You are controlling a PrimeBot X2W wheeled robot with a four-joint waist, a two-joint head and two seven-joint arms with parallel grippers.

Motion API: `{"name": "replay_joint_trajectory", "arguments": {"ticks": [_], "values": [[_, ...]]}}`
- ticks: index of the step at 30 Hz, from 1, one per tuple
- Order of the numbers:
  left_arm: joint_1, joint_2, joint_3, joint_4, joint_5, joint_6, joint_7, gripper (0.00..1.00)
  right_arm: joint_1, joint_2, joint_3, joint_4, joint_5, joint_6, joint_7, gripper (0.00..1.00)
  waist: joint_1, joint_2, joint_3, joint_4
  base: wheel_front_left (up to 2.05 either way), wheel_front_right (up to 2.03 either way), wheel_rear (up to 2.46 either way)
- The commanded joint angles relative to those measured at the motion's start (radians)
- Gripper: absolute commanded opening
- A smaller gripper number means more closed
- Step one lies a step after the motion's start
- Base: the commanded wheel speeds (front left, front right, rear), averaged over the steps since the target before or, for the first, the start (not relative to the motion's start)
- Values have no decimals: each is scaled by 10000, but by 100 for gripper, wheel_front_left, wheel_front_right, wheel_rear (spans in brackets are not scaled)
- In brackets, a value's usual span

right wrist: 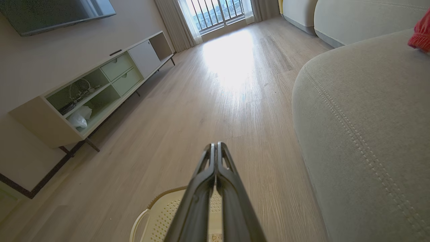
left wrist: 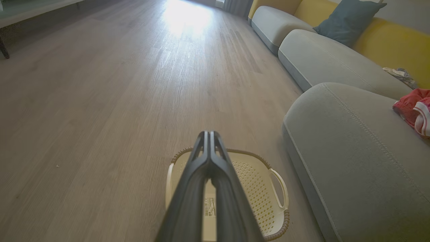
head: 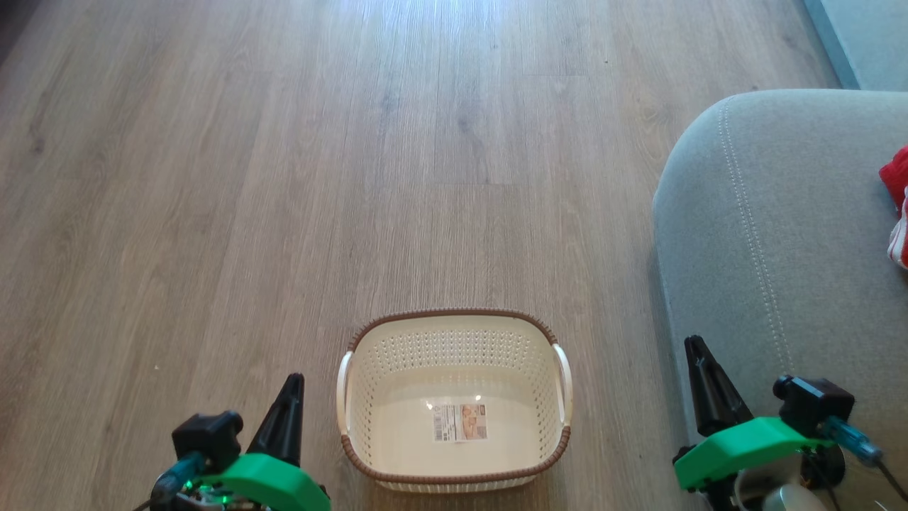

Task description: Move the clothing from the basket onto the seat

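— Pale wood flooring [head: 284,177] is stretching out ahead of us, and we are looking down at the basket [head: 454,313] standing on it just in front of us, between our two hands.
— Is anything lying in it?
— We are seeing a bare cream bottom with one printed label [head: 460,422] stuck flat on it.
— And where is the clothing [head: 898,206] lying?
— Red cloth with white bands is lying bunched on the seat [head: 780,248], at our far right and well apart from the basket. A strip of floor is showing between the grey seat and the basket.
— How are we holding the hands?
— We are holding the left hand [head: 293,382] clenched, its two dark fingers pressed together and grasping nothing, just left of the basket. The right hand [head: 695,346] is clenched the same way, empty, showing against the seat's left edge.
— What else are we seeing?
— From the right wrist, a low media cabinet [right wrist: 100,84] is running along the wall toward a bright window [right wrist: 218,11]. From the left wrist, a yellow backrest [left wrist: 386,43] and a blue-grey cushion [left wrist: 349,18] are showing.
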Motion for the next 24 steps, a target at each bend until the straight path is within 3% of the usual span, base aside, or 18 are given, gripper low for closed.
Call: {"name": "replay_joint_trajectory", "arguments": {"ticks": [1,24], "values": [[-461,2,214,-300,-309,-98,58,0,-415,-33,-78,-332,313,0,85,0,0,0,1,-12,0,0,0],[-672,4,722,-305,-2839,-295,738,0,-571,-37,-377,-373,2716,0,710,0,0,0,9,-163,0,0,0]]}}
